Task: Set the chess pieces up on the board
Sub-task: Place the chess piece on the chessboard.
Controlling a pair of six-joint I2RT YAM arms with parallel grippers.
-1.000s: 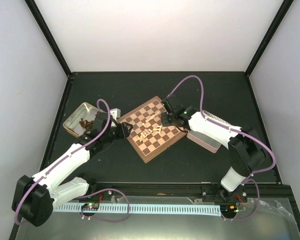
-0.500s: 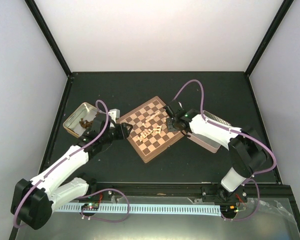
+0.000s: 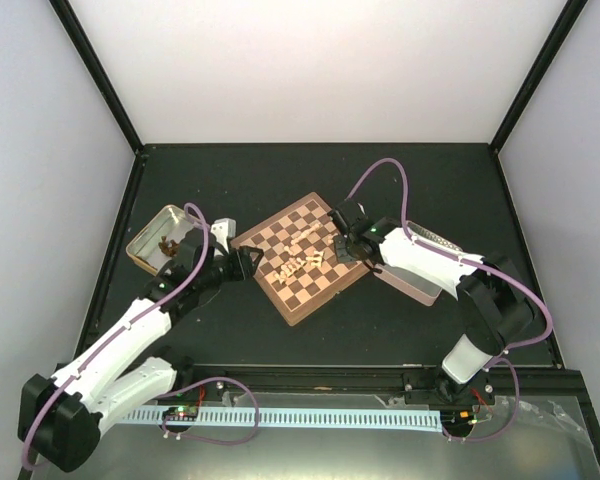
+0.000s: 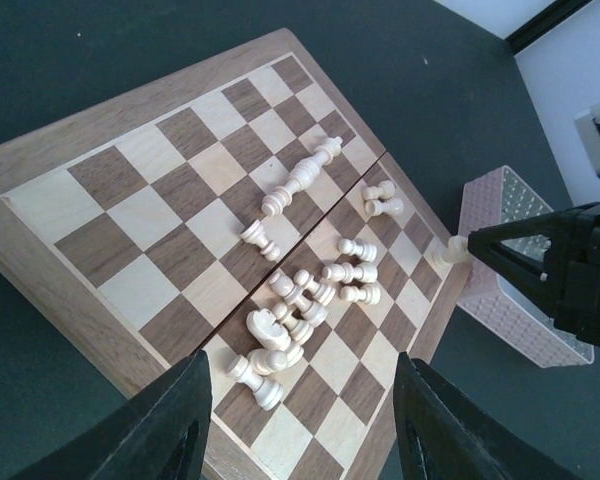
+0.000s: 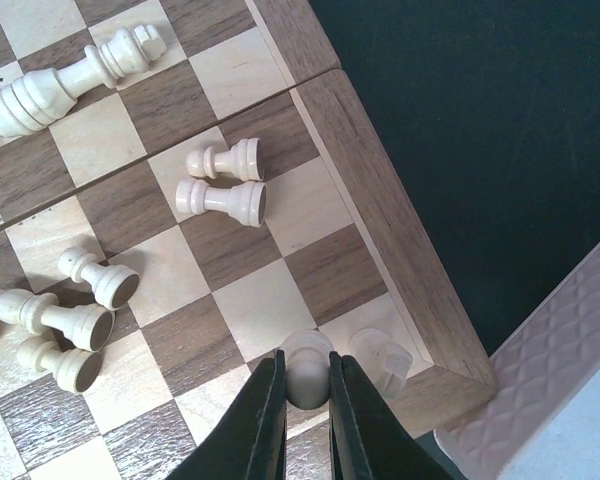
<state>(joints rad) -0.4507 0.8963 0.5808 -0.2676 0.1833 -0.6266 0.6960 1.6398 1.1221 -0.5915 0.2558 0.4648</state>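
Observation:
The board (image 3: 333,293) lies turned diamond-wise mid-table. Cream chess pieces (image 3: 298,262) lie toppled in a pile near its middle, and the pile also shows in the left wrist view (image 4: 290,310). My right gripper (image 3: 343,249) is shut on a cream pawn (image 5: 306,370), held upright over a square at the board's right corner (image 5: 306,385). A cream knight (image 5: 382,358) stands on the corner square beside it. My left gripper (image 3: 251,262) is open and empty, hovering over the board's near-left edge (image 4: 302,365).
An open metal tin (image 3: 145,240) with dark pieces sits left of the board. A pink quilted tin (image 3: 410,281) lies just off the right corner and also shows in the right wrist view (image 5: 570,380). A pawn and a rook lie near the right rim.
My right gripper has moved with the pawn from further up the board to the right corner. My left arm has shifted slightly to the left.

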